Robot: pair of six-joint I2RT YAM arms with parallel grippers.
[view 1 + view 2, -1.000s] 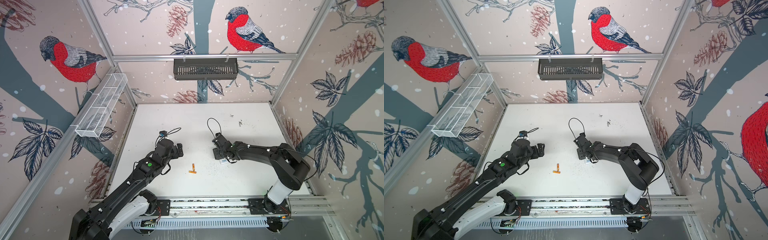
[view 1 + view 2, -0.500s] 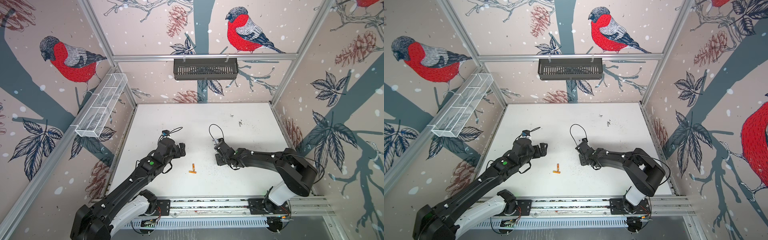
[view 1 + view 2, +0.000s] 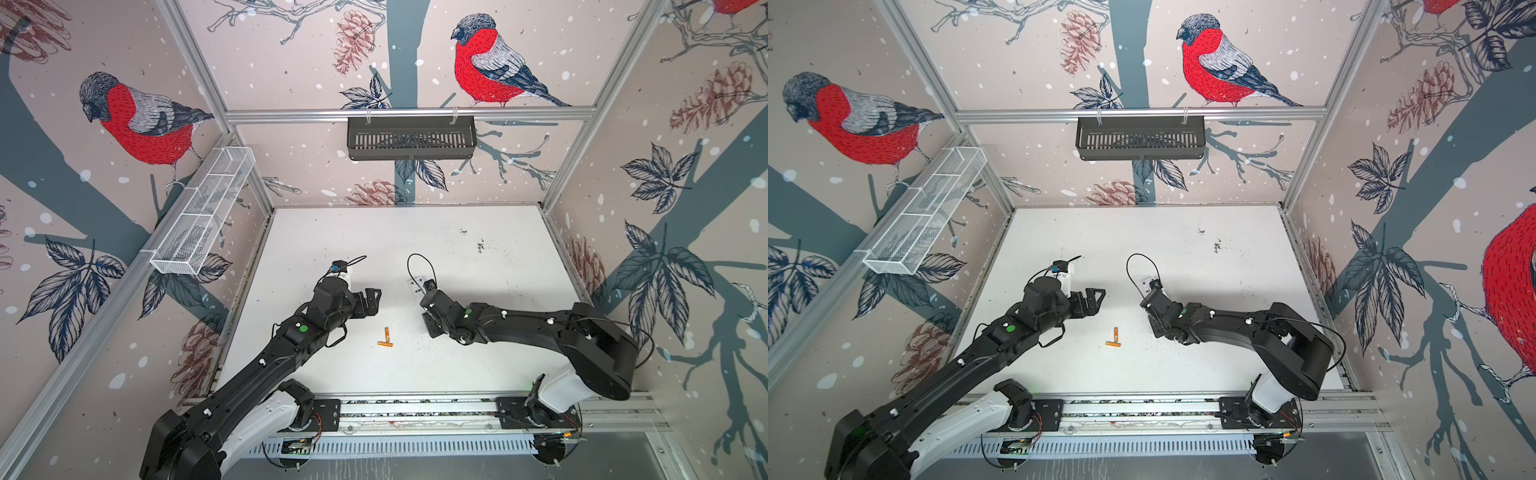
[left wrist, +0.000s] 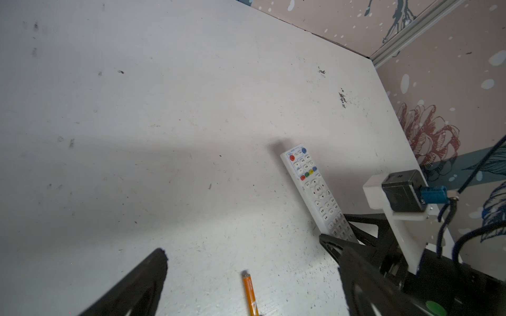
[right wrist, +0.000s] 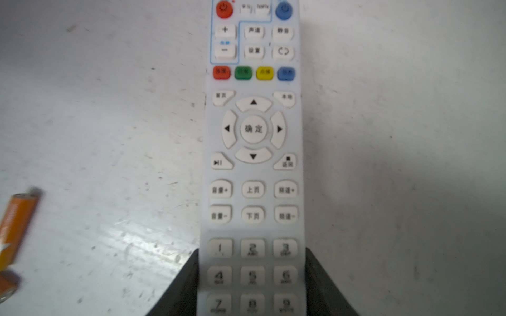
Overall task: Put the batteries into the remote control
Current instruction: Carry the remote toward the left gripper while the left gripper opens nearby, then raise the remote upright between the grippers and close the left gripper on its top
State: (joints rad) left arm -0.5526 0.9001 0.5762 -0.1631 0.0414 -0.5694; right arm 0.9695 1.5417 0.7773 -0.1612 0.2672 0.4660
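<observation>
Right wrist view shows the remote control (image 5: 253, 164) button side up, running straight out from the right gripper (image 5: 252, 254); its two black fingers (image 5: 180, 290) lie against the remote's two long edges at the number keys, with no gap showing on either side, so the gripper is closed on the remote; the red and blue round buttons sit at the end farthest from the grip. I cannot tell whether the remote lies flat on the white desk (image 3: 374, 232) or is raised a little off it.

In both top views only the remote's far end (image 3: 417, 284) (image 3: 1147, 283) peeks out past the right wrist, right of the desk's middle. The batteries (image 3: 386, 337) (image 3: 1114, 337) lie on the bare desk between the two arms, one pointing away from the rail, the other crosswise at its near end, the pair just beside each other in an L; both are apart from the remote.

The left gripper (image 3: 370, 301) hangs above the desk to the left of the batteries, its jaws spread wide and holding nothing; from the left wrist, one battery (image 4: 250, 292) shows between its fingers (image 4: 137, 287), and the remote (image 4: 315, 191) beyond.
</observation>
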